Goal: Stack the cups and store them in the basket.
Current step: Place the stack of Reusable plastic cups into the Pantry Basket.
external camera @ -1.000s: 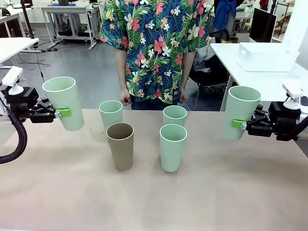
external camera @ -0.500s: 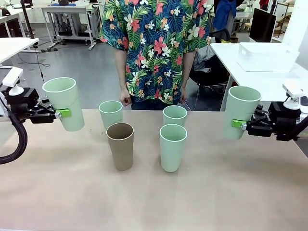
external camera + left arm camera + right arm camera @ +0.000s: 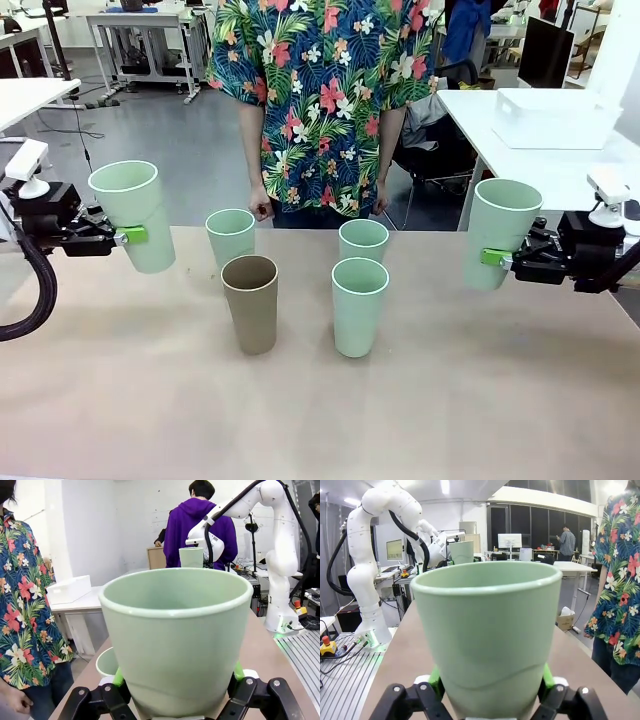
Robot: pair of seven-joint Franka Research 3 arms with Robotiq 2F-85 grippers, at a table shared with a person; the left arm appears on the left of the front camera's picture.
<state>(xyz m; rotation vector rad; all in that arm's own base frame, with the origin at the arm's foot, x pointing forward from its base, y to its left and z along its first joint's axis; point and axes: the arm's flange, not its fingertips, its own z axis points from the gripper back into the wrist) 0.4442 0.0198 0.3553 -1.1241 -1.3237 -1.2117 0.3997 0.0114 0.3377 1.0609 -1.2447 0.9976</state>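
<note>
No visible change from a second ago: both arms still parked mid-air, nothing on the table moved. Left gripper (image 3: pixel 134 235) stays clamped on a pale mint green tapered plastic tumbler (image 3: pixel 130 205), tilted slightly, held above the beige table (image 3: pixel 320 420) at its left edge. Right gripper (image 3: pixel 489 257) likewise stays closed on a second mint tumbler (image 3: pixel 497 225) off the right edge; green pads are pressed to the cup walls in both wrist views. Four cups stand upright mid-table: tan-brown tumbler (image 3: pixel 250 300) front left, mint ones at (image 3: pixel 231 235), (image 3: pixel 363 240) and (image 3: pixel 359 305). The white rectangular plastic basket (image 3: pixel 555 118) sits on the white side table (image 3: pixel 530 170) far right, well apart. The person's hands (image 3: pixel 262 208) hang at the far edge.
</note>
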